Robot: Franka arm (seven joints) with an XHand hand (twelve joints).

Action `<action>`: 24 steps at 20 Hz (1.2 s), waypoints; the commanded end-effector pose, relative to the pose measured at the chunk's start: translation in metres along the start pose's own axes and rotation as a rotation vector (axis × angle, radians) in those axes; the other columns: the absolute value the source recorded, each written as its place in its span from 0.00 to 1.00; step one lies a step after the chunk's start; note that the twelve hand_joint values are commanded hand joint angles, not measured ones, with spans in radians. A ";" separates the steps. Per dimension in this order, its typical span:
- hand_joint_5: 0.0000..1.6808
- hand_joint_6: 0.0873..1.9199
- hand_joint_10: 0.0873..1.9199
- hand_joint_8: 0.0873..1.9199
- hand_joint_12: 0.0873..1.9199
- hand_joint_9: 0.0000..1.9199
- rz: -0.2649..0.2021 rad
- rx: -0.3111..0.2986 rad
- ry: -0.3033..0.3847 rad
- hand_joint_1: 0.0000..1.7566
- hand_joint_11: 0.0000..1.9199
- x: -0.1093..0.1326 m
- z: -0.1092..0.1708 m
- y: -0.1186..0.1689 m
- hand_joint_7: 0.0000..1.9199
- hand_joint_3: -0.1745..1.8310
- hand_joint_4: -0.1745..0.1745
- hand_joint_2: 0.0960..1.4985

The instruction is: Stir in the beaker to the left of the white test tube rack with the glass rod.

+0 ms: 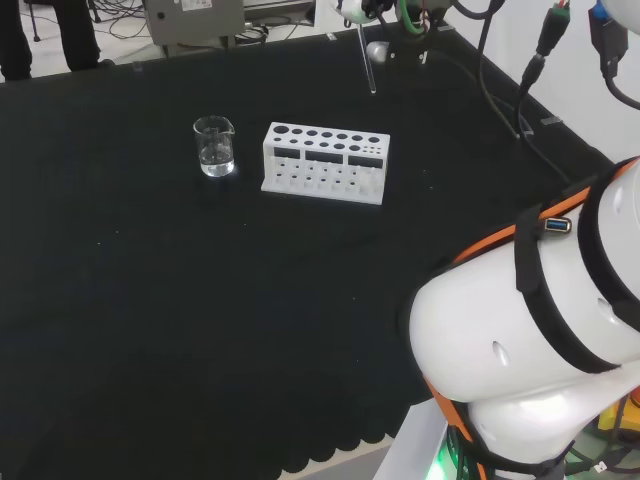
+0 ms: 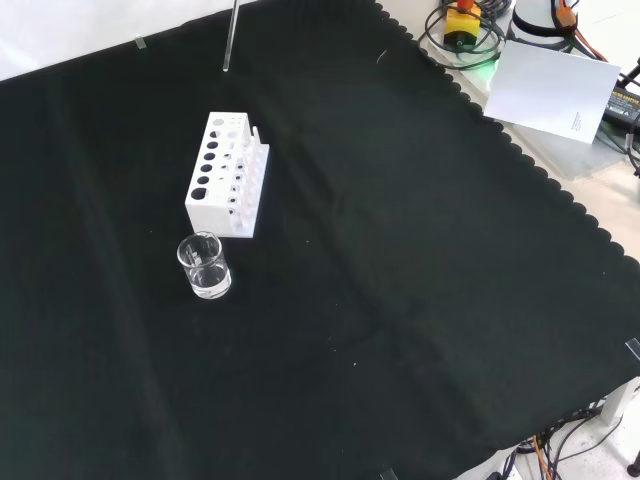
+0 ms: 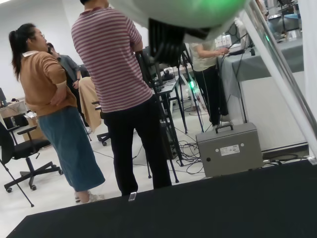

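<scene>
Hand sits at the top edge of the head view, right of centre, barely in frame; finger state cannot be told from any view. A thin clear glass rod hangs down from it, near upright with a slight tilt, lower tip above the black cloth at the far side of the bench. Whether the hand is gripping the rod is a fair guess, but the contact itself is cut off by the frame. Front view shows the same rod dropping in from the top edge, upper left of centre, tip above cloth beyond the rack's far end. In the wrist view the rod runs as a pale diagonal bar along the right side.

White plastic test tube rack with rows of round holes sits in the upper middle of the head view, below and slightly left of the rod tip. Small clear glass beaker stands just beside the rack's left end in the head view, apart from it, with what looks like a little clear liquid in it. In the front view the beaker is lower than the rack, nearer the camera.

Key relation: the beaker lies well apart from the rod tip, to the left and lower in the head view, with the rack in between. The rod's long axis is already roughly vertical, so judged need is a carry over the rack, then a straight drop into the beaker mouth. Stirring not yet begun.
</scene>
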State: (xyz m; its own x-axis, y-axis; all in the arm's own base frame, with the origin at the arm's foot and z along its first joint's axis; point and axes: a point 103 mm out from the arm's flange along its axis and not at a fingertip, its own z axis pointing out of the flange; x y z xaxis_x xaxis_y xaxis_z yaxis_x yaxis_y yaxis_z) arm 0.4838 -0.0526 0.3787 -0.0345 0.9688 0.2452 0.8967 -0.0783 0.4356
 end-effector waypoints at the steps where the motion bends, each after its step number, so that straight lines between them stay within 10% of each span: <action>1: 0.61 0.46 0.45 0.64 0.35 0.81 0.002 0.005 0.000 0.74 0.85 -0.003 -0.006 0.002 0.59 0.51 0.00 0.40; 24: 0.62 0.46 0.45 0.64 0.35 0.82 -0.127 0.015 0.041 0.74 0.85 0.066 0.017 0.045 0.59 0.52 0.00 0.40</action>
State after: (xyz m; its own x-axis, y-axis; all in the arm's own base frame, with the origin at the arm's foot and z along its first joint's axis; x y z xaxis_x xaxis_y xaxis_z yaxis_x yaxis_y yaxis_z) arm 0.5142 -0.0164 0.3990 -0.1368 0.9664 0.2174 0.8864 0.0214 0.4624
